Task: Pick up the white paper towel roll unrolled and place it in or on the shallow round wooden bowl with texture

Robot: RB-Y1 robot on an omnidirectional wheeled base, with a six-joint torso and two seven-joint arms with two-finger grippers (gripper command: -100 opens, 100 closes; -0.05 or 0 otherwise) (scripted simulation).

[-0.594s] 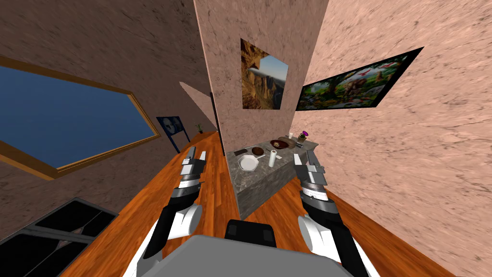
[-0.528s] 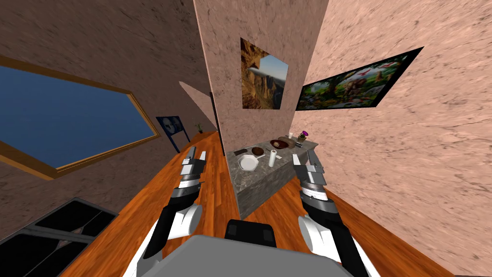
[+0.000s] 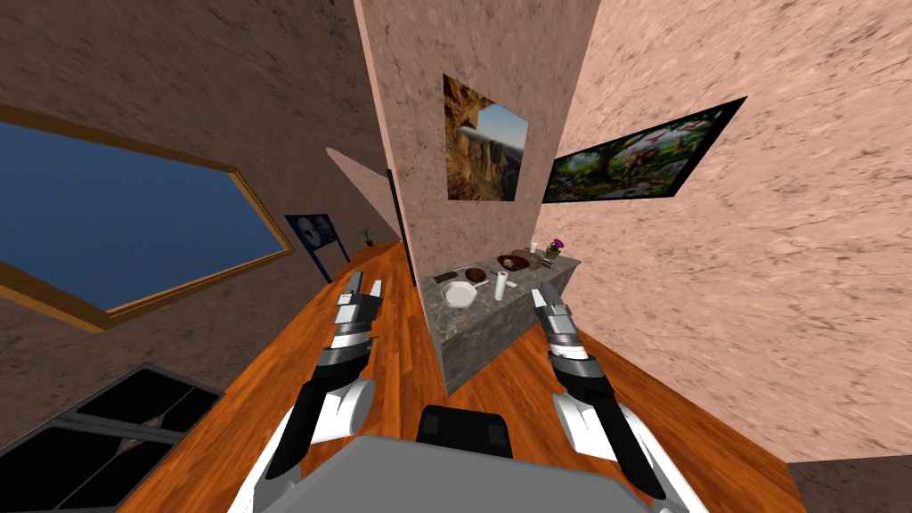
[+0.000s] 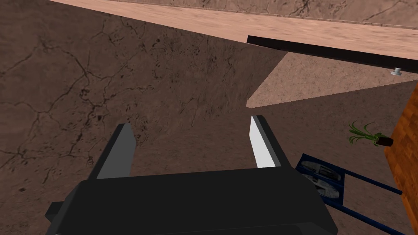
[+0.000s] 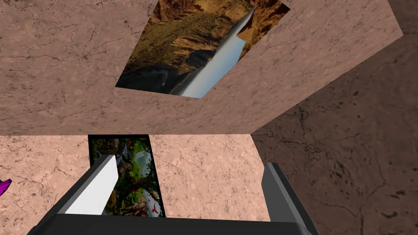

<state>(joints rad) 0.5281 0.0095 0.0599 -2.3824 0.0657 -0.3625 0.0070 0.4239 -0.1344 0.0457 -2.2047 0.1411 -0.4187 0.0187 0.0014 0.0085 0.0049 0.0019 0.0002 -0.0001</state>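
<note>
- Paper towel roll (image 3: 500, 286): white, standing upright on the grey marbled surface (image 3: 481, 331), close to its front edge. It is judged light, soft and easily crushed. The loose outer sheet may slip or unwind, so a gentle hold across the middle of the cylinder, one finger on each side, seems best.
- White plate (image 3: 459, 295): just beside the roll, on the robot's left of it.
- Dark brown bowl (image 3: 476, 275): near the roll, behind it and slightly left.
- Second brown bowl (image 3: 512, 263), paler at its centre: behind the roll, toward the wall. Which of the two bowls is the textured wooden one cannot be told.
- Purple-flowered plant (image 3: 556, 245): farthest behind the roll, at the back corner.
- Right hand (image 5: 187, 163): fingers spread, holding nothing. The head view places it in front of the roll and to its right, not touching.
- Left hand (image 4: 190, 124): fingers spread, empty, well to the left of the roll, above the wooden floor (image 3: 392, 356).
- Stage, as judged: approach, with the grasp not yet begun.
</note>
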